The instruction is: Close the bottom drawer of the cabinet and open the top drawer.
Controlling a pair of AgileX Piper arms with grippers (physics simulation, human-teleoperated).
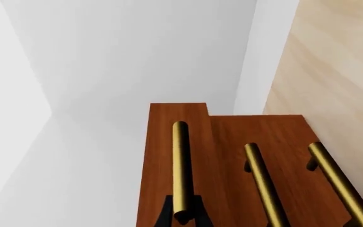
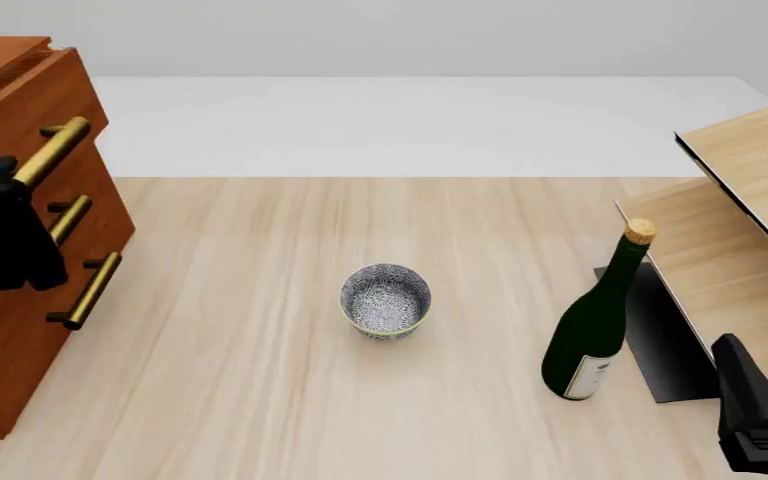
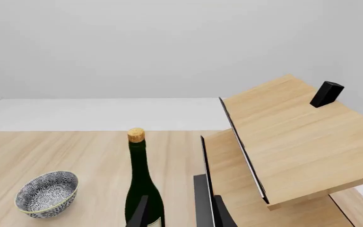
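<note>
Both arms are plain matte black. The left pincer [image 1: 183,218] has slim tapered black fingers; the right pincer [image 3: 178,213] matches, blocky-bodied.

Glossy reddish wood cabinet [image 2: 11,330] — brass handles, glass bottle [image 2: 595,330]

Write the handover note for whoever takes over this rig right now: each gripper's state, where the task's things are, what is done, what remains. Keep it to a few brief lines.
Left gripper: fingers either side of the top drawer's handle; whether it is clamped cannot be told.
Right gripper: idle, open, near the wine bottle and shelf unit.
Cabinet: at the table's left edge.
Done: bottom drawer looks flush with the middle one; top drawer stands out a little beyond them.
Left: pull the top drawer farther open.
</note>
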